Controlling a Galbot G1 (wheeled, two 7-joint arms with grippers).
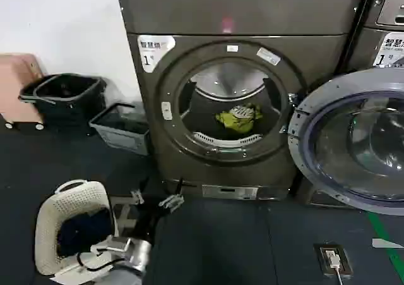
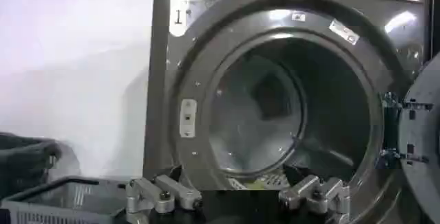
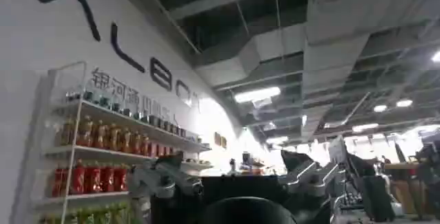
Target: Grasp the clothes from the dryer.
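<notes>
Dryer (image 1: 240, 89): large grey-bronze front-loader against a white wall, white "1" sticker (image 1: 151, 50) at upper left of the front panel, small red-pink light (image 1: 227, 24) on the top band; round door (image 1: 353, 139) swung fully open to the right of the porthole, glass facing outward.

Clothes (image 1: 240, 117): small yellow-green bundle with a white, dark-patterned patch on top; resting on the drum floor, slightly right of centre, just behind the pale lint grille (image 1: 218, 139) at the lower rim; untouched by either gripper.

Left gripper (image 1: 154, 200): low before the dryer, below and left of the porthole, well apart from the clothes; in the left wrist view (image 2: 237, 196) aimed at the open drum, fingers (image 2: 161, 194) spread wide with nothing between them.

Right gripper (image 3: 237, 181): in the right wrist view pointed upward toward a ceiling and a shelf of bottles (image 3: 89, 157); fingers (image 3: 165, 177) spread apart, holding nothing.

Surroundings on the dark floor: white perforated basket (image 1: 69, 228) with dark navy clothes at lower left; grey crate (image 1: 123, 130) and black bin (image 1: 66, 98) left of the dryer; second machine (image 1: 385, 38) at the right edge.
</notes>
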